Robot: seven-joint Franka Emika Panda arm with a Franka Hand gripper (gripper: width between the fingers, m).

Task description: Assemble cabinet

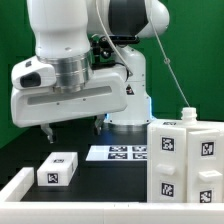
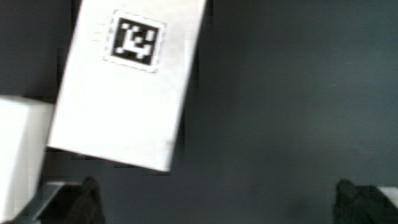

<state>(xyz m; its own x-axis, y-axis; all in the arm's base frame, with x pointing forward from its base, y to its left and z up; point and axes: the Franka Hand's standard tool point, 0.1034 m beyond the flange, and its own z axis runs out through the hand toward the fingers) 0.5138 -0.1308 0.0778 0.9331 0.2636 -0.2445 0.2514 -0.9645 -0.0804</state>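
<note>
edge piece (image 1: 15, 185): a white part low at the exterior view's far left, cut off by the frame.
block (image 1: 58, 168): small and white, with one tag on top. It lies flat on the black table (image 1: 100, 190), just right of the edge piece and not touching it.
gripper (image 1: 70, 128): mine hangs above the block and clear of it, fingers spread wide, holding nothing. In the wrist view the gripper (image 2: 217, 200) has only bare table between its tips, and the block (image 2: 125, 100) lies askew, clear of both.
marker board (image 1: 118, 153): flat on the table near my arm's base, between block and cabinet.
cabinet (image 1: 185, 160): stands on the table at the exterior view's right, well apart from my gripper. It is a tall white box body with seams between its panels and four square black-and-white tags on its front. A single threaded spout stands on its top, and the frame cuts off its right edge, while a white rail in front hides its lower edge.
</note>
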